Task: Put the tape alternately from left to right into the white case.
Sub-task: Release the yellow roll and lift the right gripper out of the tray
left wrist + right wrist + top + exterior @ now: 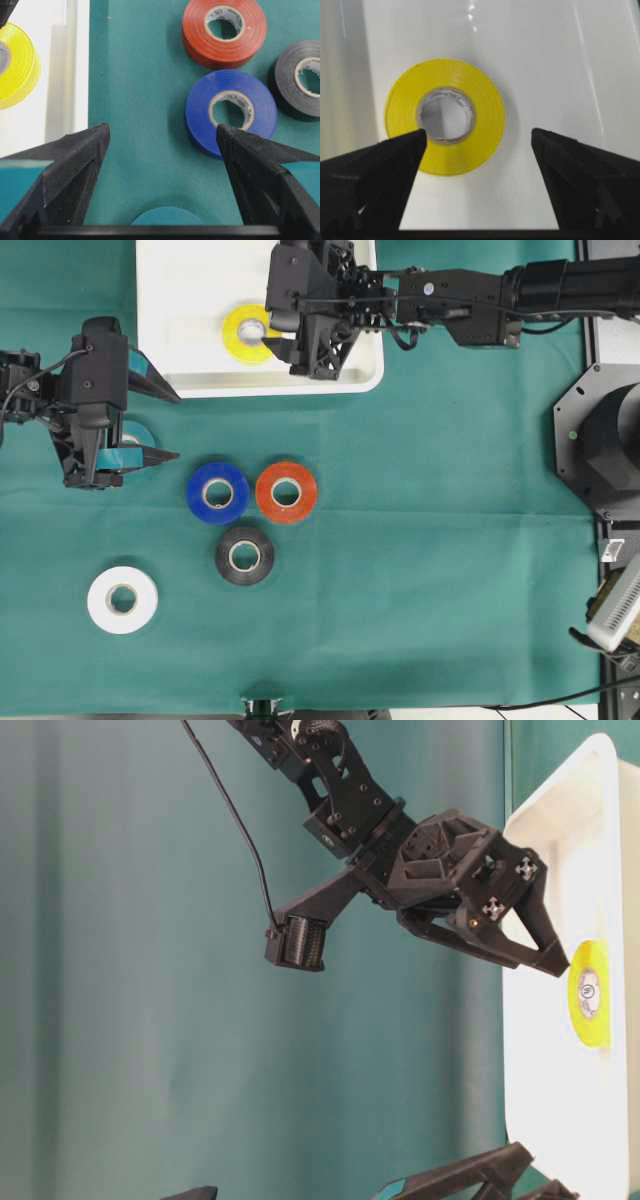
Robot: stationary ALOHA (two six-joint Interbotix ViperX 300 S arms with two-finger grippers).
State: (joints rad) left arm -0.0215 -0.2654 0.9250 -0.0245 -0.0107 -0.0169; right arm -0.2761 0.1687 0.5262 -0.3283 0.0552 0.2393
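Observation:
The yellow tape lies flat inside the white case at the back; it also shows in the right wrist view and at table level. My right gripper hovers open just over it, its left finger overlapping the roll's edge, holding nothing. My left gripper stands open at the left, over the teal tape, which is mostly hidden beneath it. On the cloth lie blue, orange-red, black and white rolls.
A green cloth covers the table. A black octagonal machine base stands off the right edge, with a pale device below it. In the left wrist view the blue roll lies just past the right finger.

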